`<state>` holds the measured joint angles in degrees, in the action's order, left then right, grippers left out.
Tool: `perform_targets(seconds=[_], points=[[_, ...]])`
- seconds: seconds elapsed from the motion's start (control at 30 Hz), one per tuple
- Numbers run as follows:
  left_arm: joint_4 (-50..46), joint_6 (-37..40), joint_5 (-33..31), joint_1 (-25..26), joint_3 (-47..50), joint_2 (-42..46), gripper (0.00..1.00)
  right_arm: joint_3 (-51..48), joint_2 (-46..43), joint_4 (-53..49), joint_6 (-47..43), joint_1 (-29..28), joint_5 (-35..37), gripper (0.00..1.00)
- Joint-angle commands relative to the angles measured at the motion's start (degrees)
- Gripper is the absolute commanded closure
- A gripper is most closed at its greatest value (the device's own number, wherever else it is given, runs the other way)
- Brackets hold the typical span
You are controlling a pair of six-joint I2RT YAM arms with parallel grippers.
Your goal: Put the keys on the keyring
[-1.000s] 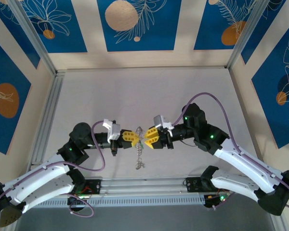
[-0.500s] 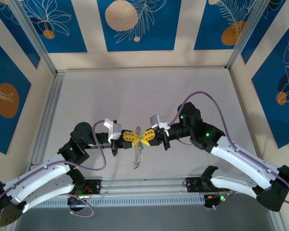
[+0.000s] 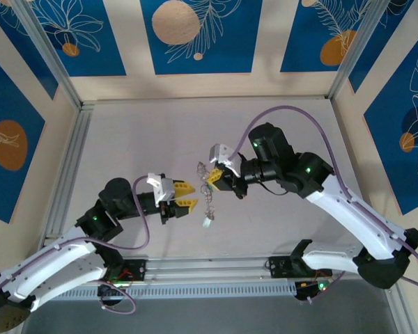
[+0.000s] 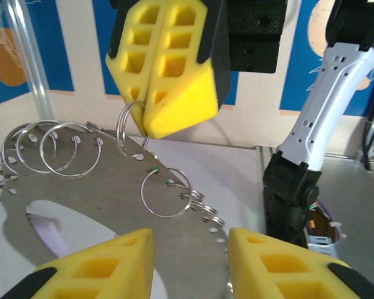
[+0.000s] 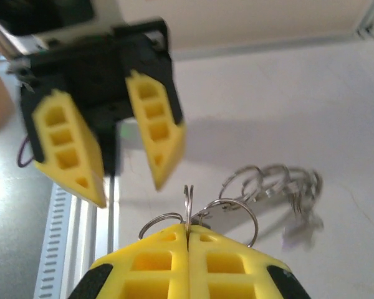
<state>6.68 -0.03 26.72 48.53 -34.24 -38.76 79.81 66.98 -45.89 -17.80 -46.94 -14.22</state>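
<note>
One keyring (image 3: 208, 197) clamped between closed jaws of right gripper (image 3: 211, 179), flat metal plate with many small rings hanging over counter (image 3: 125, 139); left gripper (image 3: 191, 195) just near-left, jaws apart.

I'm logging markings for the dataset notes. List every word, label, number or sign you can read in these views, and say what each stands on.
No text can be read.
The blue wall panels carry only leaf and circle drawings, no lettering.
The pale tag, hanging at the low end of the ringed metal plate, is too small to tell whether it bears print.
</note>
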Motion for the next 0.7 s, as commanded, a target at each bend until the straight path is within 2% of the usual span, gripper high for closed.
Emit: perform_targets(seconds=[0.0, 0.23, 0.4, 0.67], points=[[-2.81, 2.22, -3.7, -0.08, -1.09, 1.58, 0.65, 4.81, 2.9, -11.84, -0.48, -1.01, 4.37, 1.0], [-2.07, 2.79, -1.37, -0.1, -1.53, -0.44, 0.61, 11.34, 9.24, -19.74, -2.64, -6.13, 10.27, 1.0], [-0.67, 3.2, 0.08, -0.11, -1.89, -3.24, 0.62, 14.13, 11.2, -21.31, -4.65, -7.29, 8.42, 1.0], [1.09, 2.68, 1.82, -0.1, -1.81, -3.99, 0.7, 15.17, 12.12, -20.47, -6.29, -7.37, 4.41, 1.0]])
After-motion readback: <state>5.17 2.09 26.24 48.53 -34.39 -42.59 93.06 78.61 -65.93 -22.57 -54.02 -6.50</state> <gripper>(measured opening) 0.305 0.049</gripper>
